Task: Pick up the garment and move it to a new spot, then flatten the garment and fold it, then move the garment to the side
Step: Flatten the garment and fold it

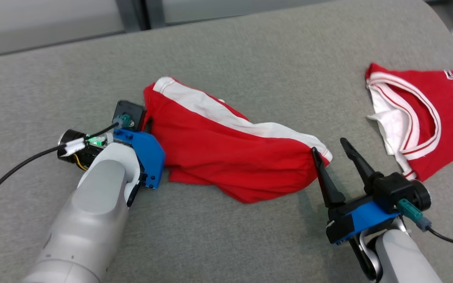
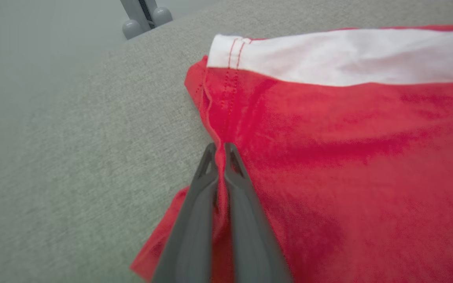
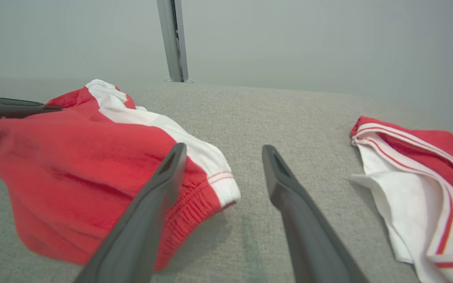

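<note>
red-and-white soft matt cloth shorts (image 1: 218, 157); grey coarse woven fabric surface (image 1: 273, 59); right gripper (image 3: 223, 148) fingers (image 3: 148, 220) smooth matt dark plastic; lower-left pale forearm shell (image 1: 92, 204) glossy

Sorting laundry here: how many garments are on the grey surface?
2: red shorts mid-surface, pinched by the left gripper; a red jersey at the right edge, partly cropped.

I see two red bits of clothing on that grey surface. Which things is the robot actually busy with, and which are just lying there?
In the job:
red shorts with a white stripe
left gripper, shut on their edge
right gripper, open beside their waistband end

Just lying there:
red jersey with white trim, apart from the shorts
</note>
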{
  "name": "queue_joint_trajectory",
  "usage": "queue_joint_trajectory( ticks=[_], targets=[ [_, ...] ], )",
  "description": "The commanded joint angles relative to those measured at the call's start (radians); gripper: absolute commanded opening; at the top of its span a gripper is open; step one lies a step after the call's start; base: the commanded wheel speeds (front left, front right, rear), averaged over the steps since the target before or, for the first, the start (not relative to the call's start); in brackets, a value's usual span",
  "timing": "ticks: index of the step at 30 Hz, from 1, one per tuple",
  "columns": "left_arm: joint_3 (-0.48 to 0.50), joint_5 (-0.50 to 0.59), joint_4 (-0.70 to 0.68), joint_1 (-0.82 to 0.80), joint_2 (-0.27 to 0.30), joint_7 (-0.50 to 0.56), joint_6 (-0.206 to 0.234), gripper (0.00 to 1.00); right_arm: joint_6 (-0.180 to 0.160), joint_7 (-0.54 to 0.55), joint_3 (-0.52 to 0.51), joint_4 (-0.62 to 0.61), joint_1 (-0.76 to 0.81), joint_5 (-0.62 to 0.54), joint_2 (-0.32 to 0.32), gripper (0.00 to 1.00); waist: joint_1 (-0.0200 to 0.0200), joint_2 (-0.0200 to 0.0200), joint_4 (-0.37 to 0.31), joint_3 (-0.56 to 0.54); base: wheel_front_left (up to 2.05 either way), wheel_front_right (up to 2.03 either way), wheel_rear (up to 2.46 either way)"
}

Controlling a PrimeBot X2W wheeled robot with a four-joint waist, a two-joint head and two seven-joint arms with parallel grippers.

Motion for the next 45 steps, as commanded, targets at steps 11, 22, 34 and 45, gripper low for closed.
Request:
queue_joint_trajectory(
  ticks=[11, 22, 34, 45],
  targets=[
    [0.085, -0.127, -0.014, 0.178, -0.017, -0.209, 0.003, 0.0, 0.0, -0.005, -0.043, 0.033, 0.071, -0.013, -0.01, 1.0, -0.0001, -0.0002, 0.132, -0.139, 0.0, 0.0, 0.0],
    [0.145, -0.2, -0.179, 0.453, -0.031, -0.231, 0.047, 0.0, 0.0, -0.005, -0.023, 0.056, 0.122, -0.001, 0.005, 1.0, -0.0001, -0.0002, 0.204, -0.247, 0.0, 0.0, 0.0],
    [0.251, -0.185, -0.413, 0.693, -0.008, -0.231, 0.141, 1.0, 0.0, -0.005, -0.024, 0.07, 0.147, 0.005, 0.021, 1.0, -0.0001, -0.0002, 0.208, -0.307, 0.0, 0.0, 0.0],
    [0.324, -0.089, -0.593, 0.733, 0.02, -0.231, 0.187, 1.0, 0.0, -0.005, -0.07, 0.083, 0.136, -0.022, 0.034, 1.0, -0.0001, -0.0002, 0.203, -0.326, 0.0, 0.0, 0.0]
  ],
)
